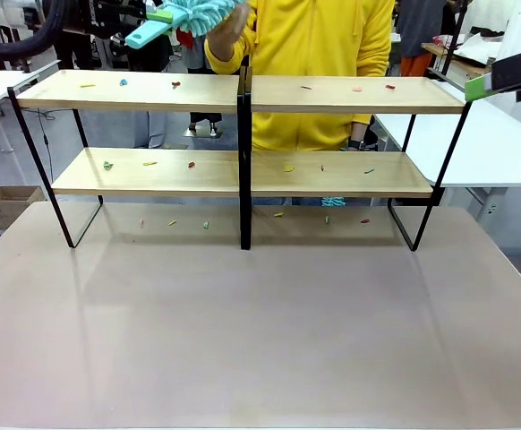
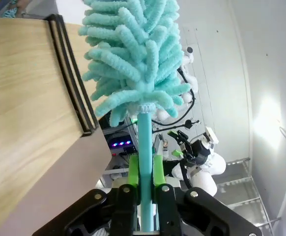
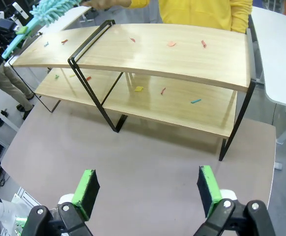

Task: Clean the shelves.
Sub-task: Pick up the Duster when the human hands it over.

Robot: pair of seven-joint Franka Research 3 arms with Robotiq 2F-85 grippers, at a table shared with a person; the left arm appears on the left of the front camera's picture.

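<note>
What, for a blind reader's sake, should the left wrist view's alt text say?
The left gripper is shut on the slim teal handle of a fluffy turquoise chenille duster, its head pointing away beside the light-wood, black-framed shelves.

The left gripper is raised high, its pads clamped on a duster handle. The right gripper hangs high near the table's right edge, tilted down toward it, jaws spread wide and empty.
</note>
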